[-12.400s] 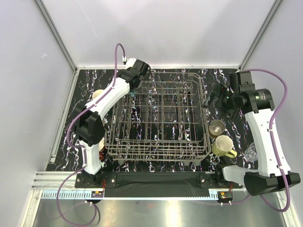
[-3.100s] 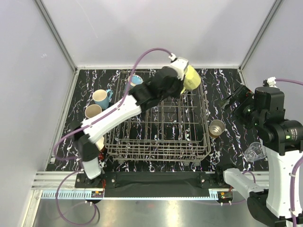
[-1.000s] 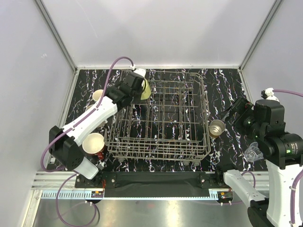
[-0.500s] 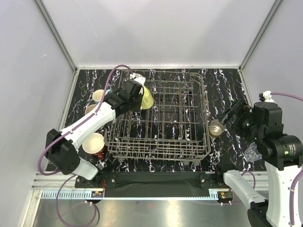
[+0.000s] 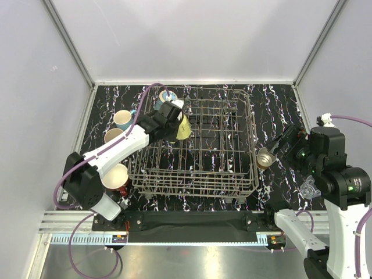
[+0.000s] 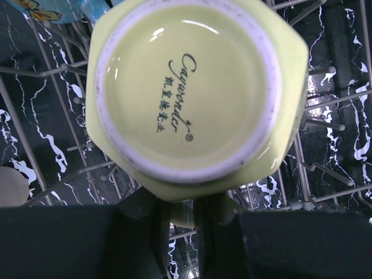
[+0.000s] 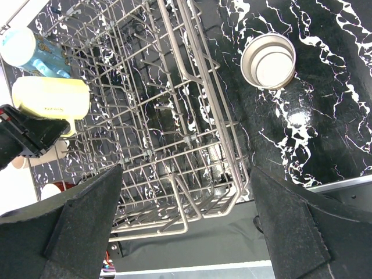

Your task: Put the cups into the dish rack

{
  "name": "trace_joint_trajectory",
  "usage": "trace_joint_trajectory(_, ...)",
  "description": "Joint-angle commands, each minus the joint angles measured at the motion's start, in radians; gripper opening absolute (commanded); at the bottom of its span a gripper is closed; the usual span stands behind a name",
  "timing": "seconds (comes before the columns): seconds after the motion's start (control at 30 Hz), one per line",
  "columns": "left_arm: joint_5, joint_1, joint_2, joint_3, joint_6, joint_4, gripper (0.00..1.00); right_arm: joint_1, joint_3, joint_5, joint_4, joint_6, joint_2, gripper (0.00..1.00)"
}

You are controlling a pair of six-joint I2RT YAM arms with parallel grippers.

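Note:
My left gripper [image 5: 174,122] is shut on the handle of the yellow-green mug [image 5: 182,126] and holds it, base towards the wrist camera, over the far left part of the grey wire dish rack [image 5: 192,187]. In the left wrist view the mug's base [image 6: 186,93] fills the frame above the tines [image 6: 325,99]. A light blue mug [image 5: 167,96] lies in the rack's far left corner. My right gripper [image 5: 283,142] is open and empty beside the steel tumbler [image 5: 266,157], which stands right of the rack. A small clear glass [image 5: 308,189] sits further right.
Left of the rack stand a light blue mug [image 5: 123,119], a cream mug [image 5: 113,136] and a red mug with a cream inside [image 5: 115,176]. The right wrist view shows the rack [image 7: 192,75], the tumbler [image 7: 268,52] and the black marbled tabletop [image 7: 325,116].
My left gripper has moved the yellow-green mug a little right and lower into the rack. The right arm has hardly moved.

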Motion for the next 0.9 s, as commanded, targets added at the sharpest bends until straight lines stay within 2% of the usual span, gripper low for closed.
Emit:
trace_joint_trajectory(0.0,-0.032,-0.005,-0.01,0.006,-0.028,0.079,0.0,0.002,-0.005,-0.019,0.001,0.0,0.001,0.98)
trace_joint_trajectory(0.33,-0.032,-0.005,0.089,0.021,-0.073,0.051,0.0,0.002,-0.022,-0.036,0.013,-0.009,0.002,0.98)
trace_joint_trajectory(0.4,-0.024,-0.009,0.095,0.009,-0.082,0.069,0.04,0.002,-0.026,-0.033,0.011,-0.014,0.001,0.98)
trace_joint_trajectory(0.5,-0.022,-0.008,0.108,0.0,-0.088,0.076,0.16,0.002,-0.045,-0.038,0.016,-0.017,-0.01,0.98)
trace_joint_trajectory(0.53,-0.039,-0.008,0.112,0.004,-0.085,0.07,0.25,0.0,-0.053,-0.041,0.018,-0.018,-0.01,0.98)
trace_joint_trajectory(0.6,-0.039,-0.008,0.106,0.001,-0.088,0.06,0.34,0.0,-0.057,-0.05,0.021,-0.024,-0.011,0.98)
trace_joint_trajectory(0.63,-0.027,-0.008,0.094,-0.005,-0.09,0.06,0.42,0.0,-0.057,-0.053,0.024,-0.027,-0.008,0.98)
trace_joint_trajectory(0.7,-0.015,-0.012,0.083,-0.017,-0.091,0.056,0.52,0.002,-0.062,-0.055,0.027,-0.038,-0.008,0.98)
trace_joint_trajectory(0.73,-0.012,-0.018,0.068,-0.026,-0.097,0.05,0.61,0.002,-0.063,-0.055,0.024,-0.043,-0.007,0.98)
trace_joint_trajectory(0.87,0.001,-0.02,0.005,-0.071,-0.109,0.008,0.71,0.002,-0.065,-0.093,0.014,-0.06,-0.01,0.98)
